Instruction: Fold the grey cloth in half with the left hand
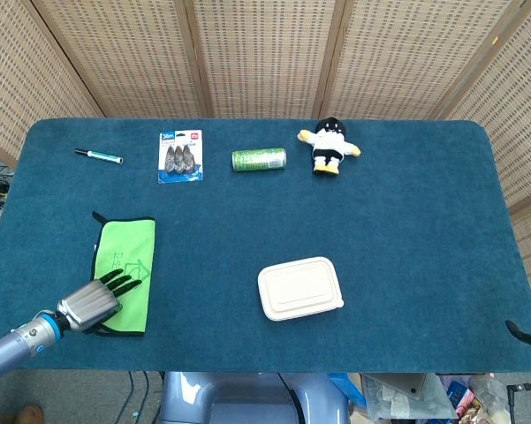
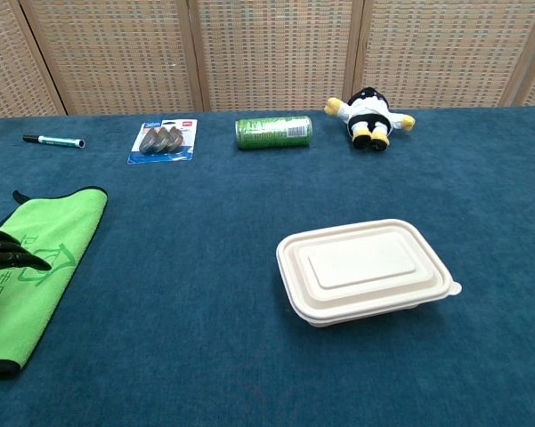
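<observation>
The cloth (image 1: pixel 125 274) lies flat near the table's front left, showing a bright green face with dark edging; in the chest view the cloth (image 2: pixel 44 267) reaches the left border. My left hand (image 1: pixel 93 303) hovers at the cloth's near left corner with its fingers spread and nothing in them. Only its dark fingertips (image 2: pixel 7 253) enter the chest view, over the cloth's left part. A small dark piece of my right hand (image 1: pixel 519 330) shows at the table's near right edge; the rest of the hand is out of view.
A beige lidded food box (image 1: pixel 299 288) sits in the middle front. Along the back lie a marker (image 1: pixel 98 156), a blister pack (image 1: pixel 179 155), a green can (image 1: pixel 259 159) and a plush penguin (image 1: pixel 329 146).
</observation>
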